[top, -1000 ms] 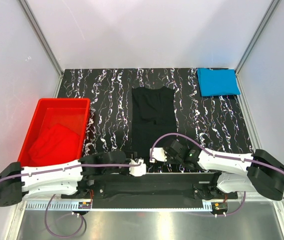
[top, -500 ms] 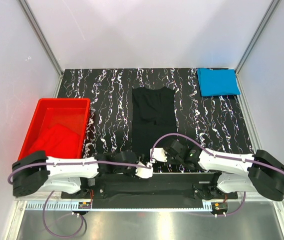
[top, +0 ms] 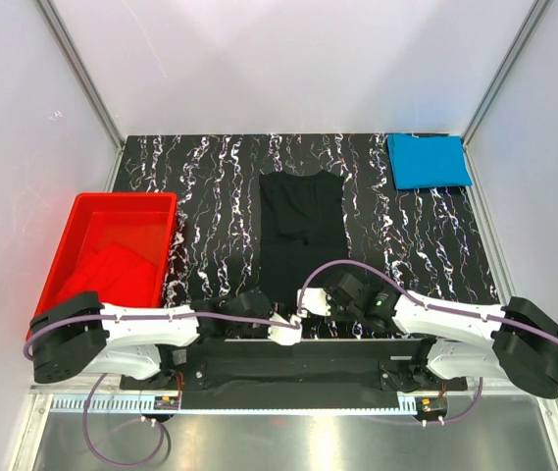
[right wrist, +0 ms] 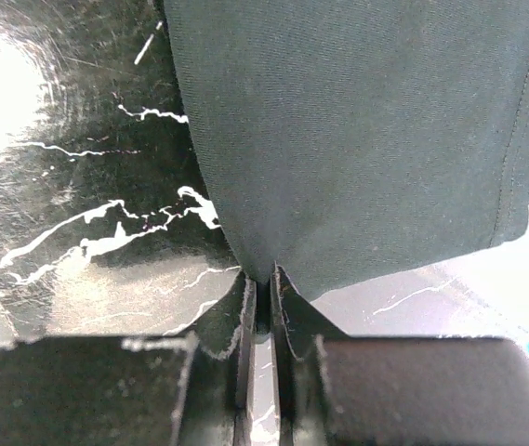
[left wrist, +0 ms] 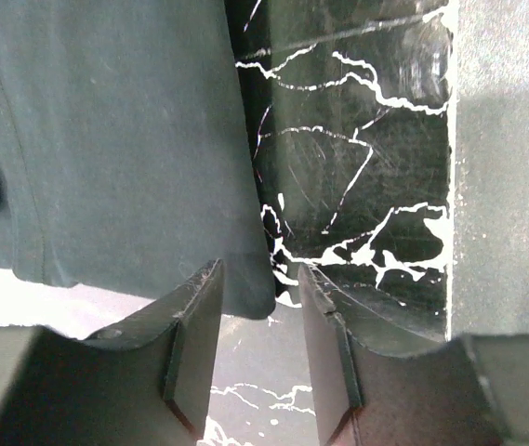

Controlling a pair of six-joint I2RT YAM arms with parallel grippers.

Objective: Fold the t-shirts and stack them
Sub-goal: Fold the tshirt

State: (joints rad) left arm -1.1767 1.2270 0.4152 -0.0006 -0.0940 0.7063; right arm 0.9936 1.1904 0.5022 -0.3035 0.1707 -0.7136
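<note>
A black t-shirt, folded into a long strip, lies in the middle of the table. My right gripper is shut on its near right corner; the right wrist view shows the cloth pinched at the fingertips. My left gripper is at the near left corner. In the left wrist view its jaws stand apart, with the corner of the black shirt between the tips. A folded bright blue t-shirt lies at the back right. A red t-shirt lies crumpled in the tub.
The red plastic tub stands at the left edge of the black marbled table. The table's near edge runs just on the near side of both grippers. White walls and metal posts close in the sides and back.
My left arm has swung right to the black shirt's near left corner, and its jaws have narrowed around it. The right gripper has kept its hold and barely moved.
</note>
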